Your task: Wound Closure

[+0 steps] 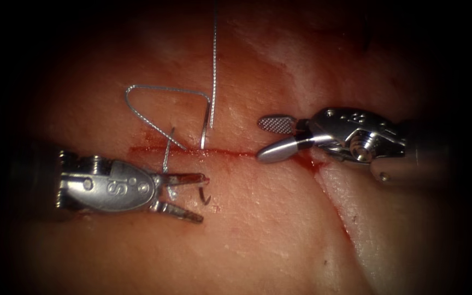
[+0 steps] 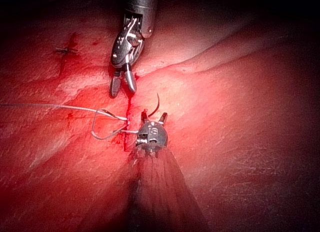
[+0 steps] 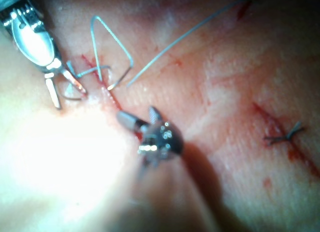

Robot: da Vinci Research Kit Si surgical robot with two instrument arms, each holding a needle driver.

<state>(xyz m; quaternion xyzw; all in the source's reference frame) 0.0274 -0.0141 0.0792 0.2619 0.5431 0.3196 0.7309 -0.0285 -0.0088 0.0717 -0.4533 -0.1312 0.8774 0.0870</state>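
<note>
The tissue [image 1: 258,235] has a red cut [image 1: 225,153] running across the endoscope view. My left tool [image 1: 192,198] lies just below the cut at the left, jaws open and holding nothing. A short dark arc of the needle [image 1: 206,195] rises from the tissue between its jaw tips; the rear part shows above the cut, and the middle is hidden. From close up, the needle [image 2: 158,103] curves up between the left tool's [image 2: 154,115] spread jaws. Thread [image 1: 162,89] loops above the cut, and one strand [image 1: 214,60] runs up out of view. My right tool [image 1: 273,137] hovers over the cut's right part, jaws open and empty.
Red fluid [image 1: 310,163] pools where the cut bends down to the right. An earlier stitch with short cut ends [image 3: 283,136] sits farther along the tissue, also seen as a dark stitch [image 2: 65,51]. The thread loop [image 3: 111,50] lies across the cut from my left tool's jaws.
</note>
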